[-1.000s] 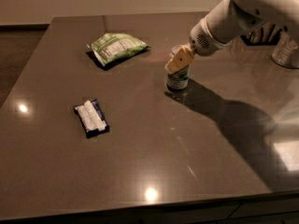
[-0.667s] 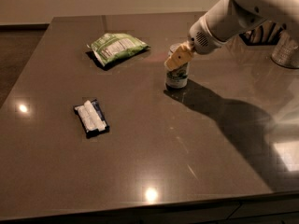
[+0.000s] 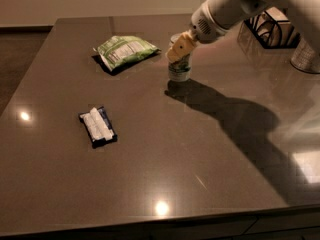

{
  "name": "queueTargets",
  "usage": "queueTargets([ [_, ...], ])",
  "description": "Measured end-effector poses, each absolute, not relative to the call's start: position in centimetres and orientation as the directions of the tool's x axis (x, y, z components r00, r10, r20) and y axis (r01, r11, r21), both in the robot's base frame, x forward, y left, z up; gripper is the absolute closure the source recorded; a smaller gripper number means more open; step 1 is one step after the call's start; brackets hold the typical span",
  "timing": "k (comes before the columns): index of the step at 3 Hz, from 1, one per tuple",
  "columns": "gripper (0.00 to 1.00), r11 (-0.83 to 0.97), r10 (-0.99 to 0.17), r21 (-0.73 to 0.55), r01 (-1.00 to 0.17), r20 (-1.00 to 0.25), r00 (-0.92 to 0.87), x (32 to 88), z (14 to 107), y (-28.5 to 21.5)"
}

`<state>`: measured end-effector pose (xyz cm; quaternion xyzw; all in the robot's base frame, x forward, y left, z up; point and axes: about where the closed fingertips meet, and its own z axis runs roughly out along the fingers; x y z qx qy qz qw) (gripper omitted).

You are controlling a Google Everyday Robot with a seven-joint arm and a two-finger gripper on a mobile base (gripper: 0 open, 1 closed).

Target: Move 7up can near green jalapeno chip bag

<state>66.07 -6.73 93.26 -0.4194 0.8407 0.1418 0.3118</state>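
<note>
The 7up can (image 3: 179,70), white-silver with green markings, stands upright at or just above the table surface, a short way right of the green jalapeno chip bag (image 3: 126,51). The bag lies flat at the back left of the table, with its white label panel facing up. My gripper (image 3: 181,47), with tan fingers, comes down from the upper right and is shut around the top of the can. The can's top is partly hidden by the fingers.
A small dark-blue packet with white contents (image 3: 98,127) lies at the front left. A black wire basket (image 3: 272,28) and a shiny metal vessel (image 3: 306,58) stand at the back right. The brown table (image 3: 150,184) ends near the bottom edge of the view.
My gripper has moved left and away from the camera with the can in it, bringing the can closer to the chip bag. The bag and the blue packet have not moved.
</note>
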Motion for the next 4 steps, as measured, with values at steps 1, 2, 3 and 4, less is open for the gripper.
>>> queueTargets([
  [1, 1.00, 0.607, -0.607, -0.019, -0.795, -0.656, -0.448, 68.4, 93.8, -4.8],
  [2, 1.00, 0.600, -0.605, -0.009, -0.800, -0.660, -0.446, 70.2, 93.6, -2.7],
  [3, 1.00, 0.585, -0.608, 0.001, -0.811, -0.661, -0.439, 71.4, 93.3, -0.9],
  [4, 0.85, 0.573, -0.619, -0.004, -0.819, -0.657, -0.430, 72.4, 92.9, 0.8],
])
